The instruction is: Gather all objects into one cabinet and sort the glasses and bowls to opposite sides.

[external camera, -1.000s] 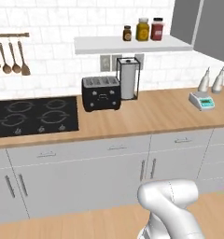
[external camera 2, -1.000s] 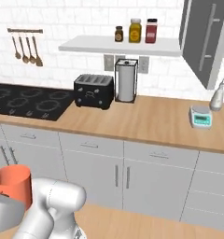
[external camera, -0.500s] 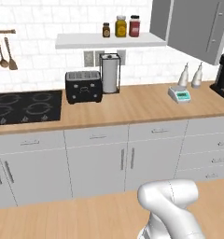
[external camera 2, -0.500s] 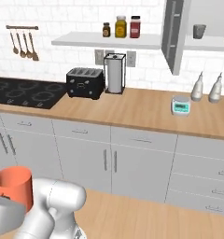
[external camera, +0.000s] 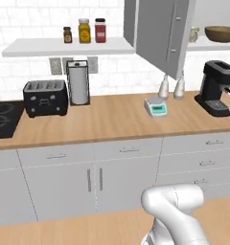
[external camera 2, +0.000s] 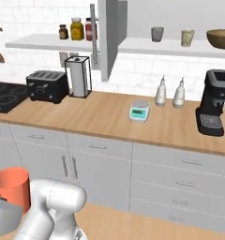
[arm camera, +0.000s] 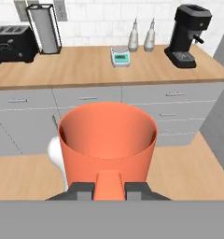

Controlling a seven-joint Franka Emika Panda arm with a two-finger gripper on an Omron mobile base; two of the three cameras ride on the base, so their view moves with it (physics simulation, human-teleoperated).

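My gripper [arm camera: 109, 187] is shut on the orange-red glass [arm camera: 107, 138], held low in front of the base cabinets; the same glass shows at the lower left of the right base view [external camera 2: 11, 187]. The grey wall cabinet stands open, its door [external camera 2: 108, 38] swung out with the bar handle [external camera 2: 93, 35] toward me. On its white shelf board [external camera 2: 180, 47] stand a dark grey glass [external camera 2: 157, 33], a cream glass [external camera 2: 187, 37] and, at the far right, the brown wooden bowl [external camera 2: 222, 38]. The left base view also shows the door [external camera: 166, 34] and the bowl [external camera: 221, 33].
The wooden counter [external camera 2: 114, 119] carries a black toaster [external camera 2: 47, 86], a paper towel holder [external camera 2: 79, 76], a small scale [external camera 2: 139, 112], two bottles [external camera 2: 170, 92] and a black coffee machine [external camera 2: 214, 108]. Lidded jars [external camera 2: 77, 29] stand on the open shelf left of the cabinet. Drawers and doors run below.
The whole picture has slid left as the base drove right: the cooktop partly left the views, while the open cabinet, its shelf and the coffee machine came in. The glass stays gripped.
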